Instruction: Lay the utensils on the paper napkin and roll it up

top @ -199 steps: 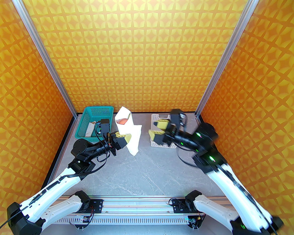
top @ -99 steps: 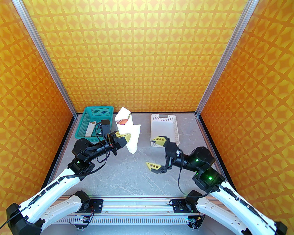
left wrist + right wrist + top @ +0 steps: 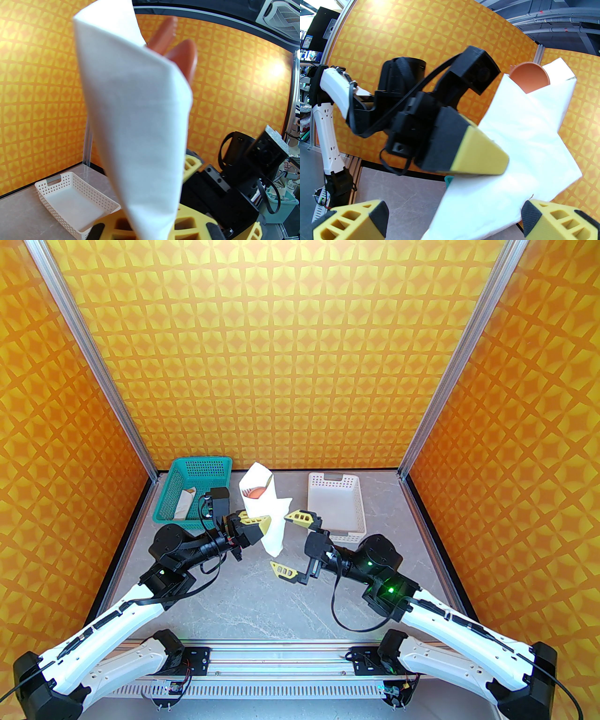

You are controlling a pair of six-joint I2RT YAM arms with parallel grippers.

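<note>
The paper napkin (image 3: 276, 530), rolled around the utensils (image 3: 254, 493) with its long axis upright, is being held aloft by the clamped left gripper (image 3: 255, 520), just left of the wide-open, empty right gripper (image 3: 291, 544).

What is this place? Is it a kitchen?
Probably a robot lab booth, not a kitchen: a left arm and right arm bolted to a table, orange walls on metal posts.

Enclosure of three orange star-patterned walls (image 3: 300, 357), joined at the rear corners by aluminium posts (image 3: 95, 362), standing on a grey marbled tabletop (image 3: 262, 601). Above the walls: a ceiling vent (image 3: 281, 14) and pipes (image 3: 557, 18).
</note>
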